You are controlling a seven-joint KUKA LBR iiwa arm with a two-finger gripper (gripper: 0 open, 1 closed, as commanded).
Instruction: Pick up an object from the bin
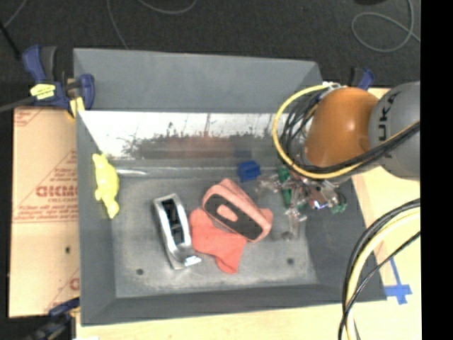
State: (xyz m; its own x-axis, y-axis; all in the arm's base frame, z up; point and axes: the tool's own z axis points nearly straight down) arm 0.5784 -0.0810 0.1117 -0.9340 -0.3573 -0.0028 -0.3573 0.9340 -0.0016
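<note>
**Camera view, from above.** The KUKA arm (pixel 396 129) reaches in from the right over the grey metal bin (pixel 212 91). Its orange cover (pixel 340 126) and looped cables (pixel 287 137) hang above the bin's right end. Beneath the cover, the pincer (pixel 296 210) sits low over bare bin floor. It is just beside the right edge of a pink pad with a black oval face (pixel 237 212), the thing nearest to it. Whether the pincer is open or closed cannot be told from this angle, and nothing can be seen gripped in it.

The pink pad lies tilted near the middle of the bin. It rests partly on a coral cloth (pixel 212 243) that spreads out below it and to its left. A small blue block (pixel 248 170) sits near the back wall, up and left of the pincer and apart from the pad. A silver-and-black tape dispenser (pixel 173 229) lies left of the cloth, touching it or nearly so. A yellow toy figure (pixel 106 184) lies by the left wall, well apart from the rest.

On this showing the pick is at the approach stage: the pincer is low among the things, and nothing is lifted. The next move likely calls for a short shift left to bring the pincer over the pad's edge, or up toward the blue block, followed by a closing grip and a straight lift. Because the pad overlaps the cloth, both might come up together, or the pad might slip free.
</note>
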